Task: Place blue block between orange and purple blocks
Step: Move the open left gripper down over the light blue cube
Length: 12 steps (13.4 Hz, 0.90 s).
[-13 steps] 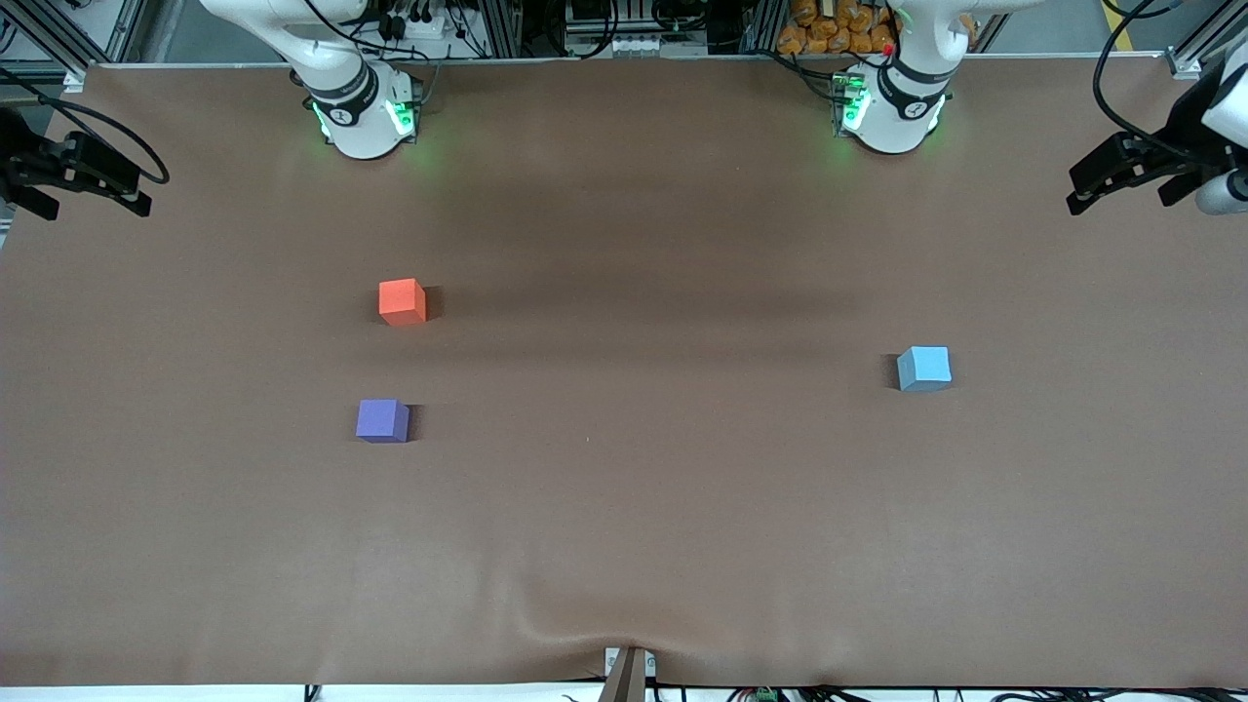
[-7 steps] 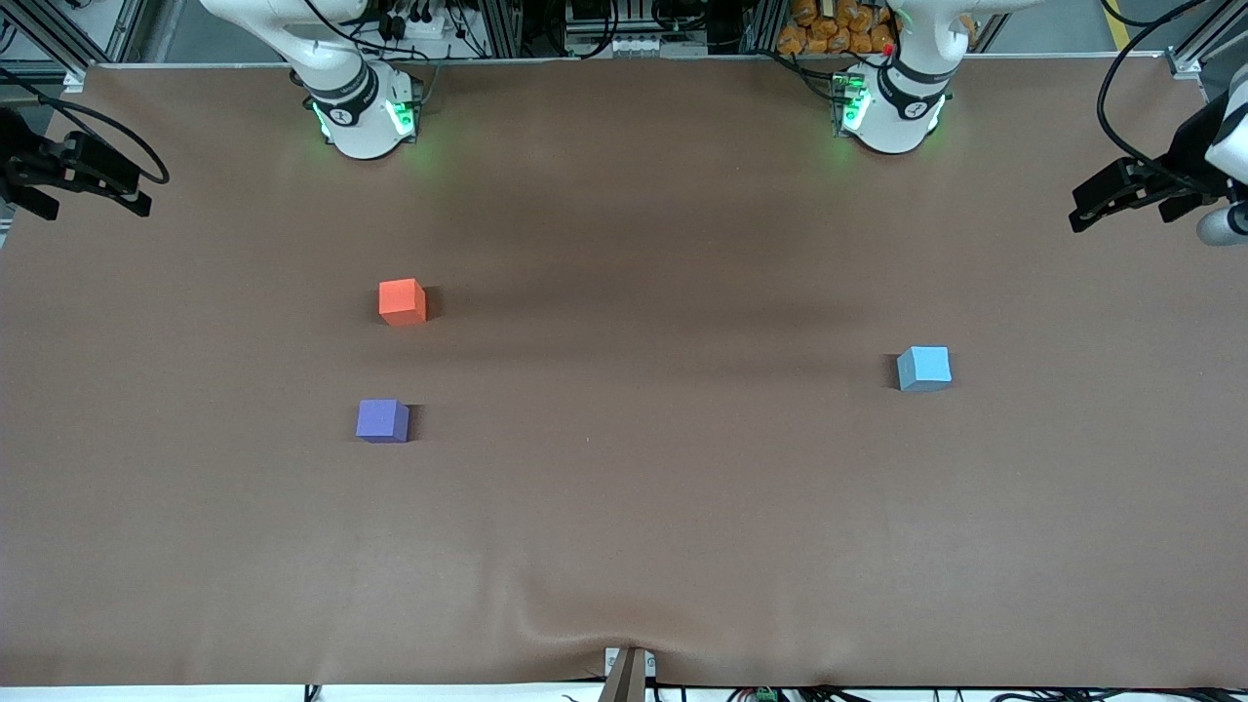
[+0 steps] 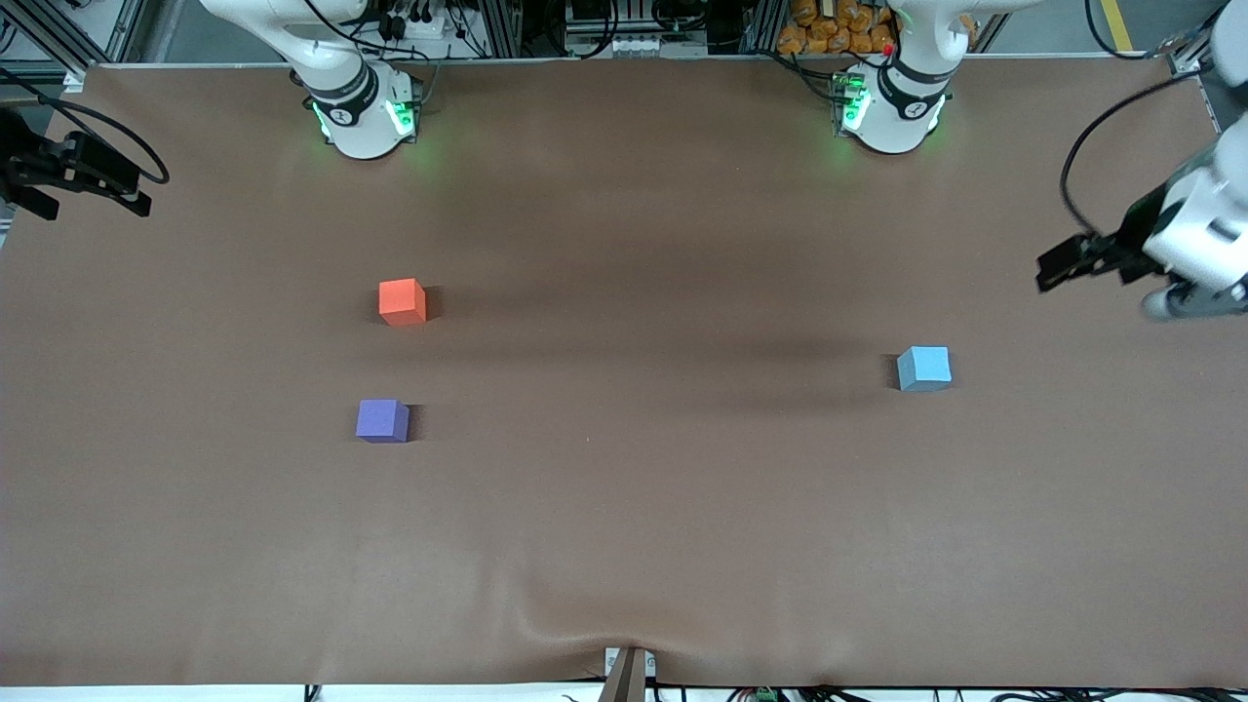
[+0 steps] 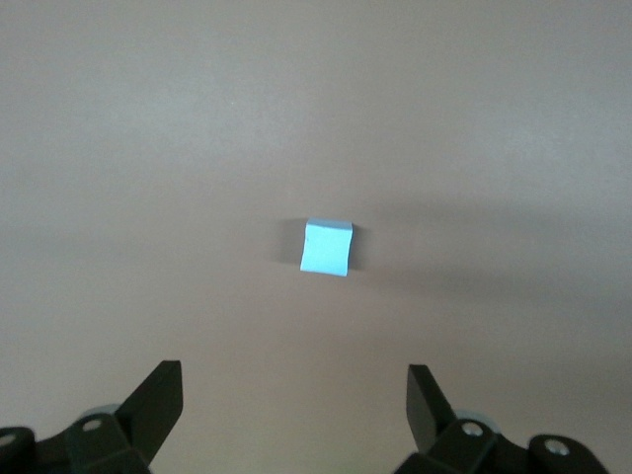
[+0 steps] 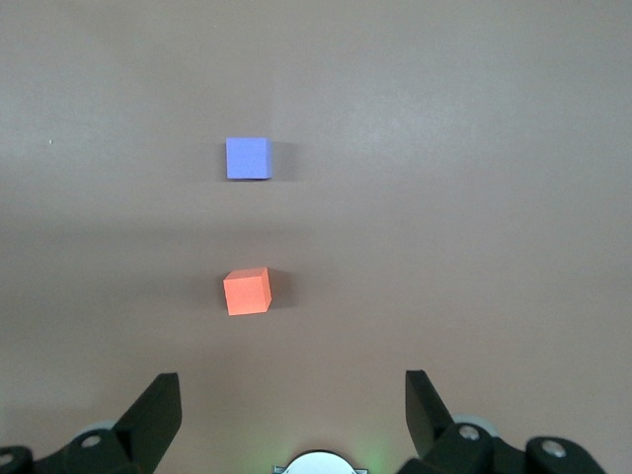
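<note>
The blue block (image 3: 923, 368) sits alone on the brown table toward the left arm's end. It also shows in the left wrist view (image 4: 327, 247). The orange block (image 3: 402, 301) and the purple block (image 3: 381, 420) sit toward the right arm's end, with the purple one nearer the front camera and a gap between them. Both show in the right wrist view, orange (image 5: 247, 291) and purple (image 5: 247, 158). My left gripper (image 3: 1058, 265) is open and empty in the air near the table's end, apart from the blue block; its jaws (image 4: 294, 380) stand wide. My right gripper (image 3: 127, 190) waits open (image 5: 293, 390) at the table's other end.
The two arm bases (image 3: 366, 117) (image 3: 892, 112) stand along the table's back edge. The brown cover (image 3: 624, 507) has a wrinkle (image 3: 585, 634) at the edge nearest the front camera.
My left gripper has moved in from the table's end toward the blue block. The right arm and all three blocks have not moved.
</note>
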Each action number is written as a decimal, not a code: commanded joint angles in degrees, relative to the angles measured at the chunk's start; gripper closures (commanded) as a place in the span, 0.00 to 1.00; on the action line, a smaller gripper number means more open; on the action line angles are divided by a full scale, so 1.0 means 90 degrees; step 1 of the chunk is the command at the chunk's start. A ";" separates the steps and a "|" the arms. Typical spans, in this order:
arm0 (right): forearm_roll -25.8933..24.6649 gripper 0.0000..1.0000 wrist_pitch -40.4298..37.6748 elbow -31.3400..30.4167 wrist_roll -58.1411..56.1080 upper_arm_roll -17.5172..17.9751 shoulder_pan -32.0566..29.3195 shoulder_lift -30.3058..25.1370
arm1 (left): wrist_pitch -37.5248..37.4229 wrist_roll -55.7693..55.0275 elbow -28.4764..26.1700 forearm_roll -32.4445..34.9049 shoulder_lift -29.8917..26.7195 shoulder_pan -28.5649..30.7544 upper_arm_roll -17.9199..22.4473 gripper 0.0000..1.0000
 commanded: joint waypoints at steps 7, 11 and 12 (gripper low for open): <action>0.0005 0.00 -0.0072 0.0015 0.0072 -0.0021 0.0037 -0.0082 | 0.2517 0.0147 -0.1487 -0.0085 0.1239 0.0106 -0.0026 0.00; 0.0015 0.00 -0.0072 0.0006 0.0072 -0.0021 0.0037 -0.0082 | 0.3661 0.0157 -0.2534 -0.0036 0.1249 0.0086 -0.0074 0.00; 0.0005 0.00 -0.0072 0.0006 0.0072 -0.0021 0.0037 -0.0082 | 0.3798 0.0157 -0.2632 -0.0036 0.1317 0.0086 -0.0074 0.00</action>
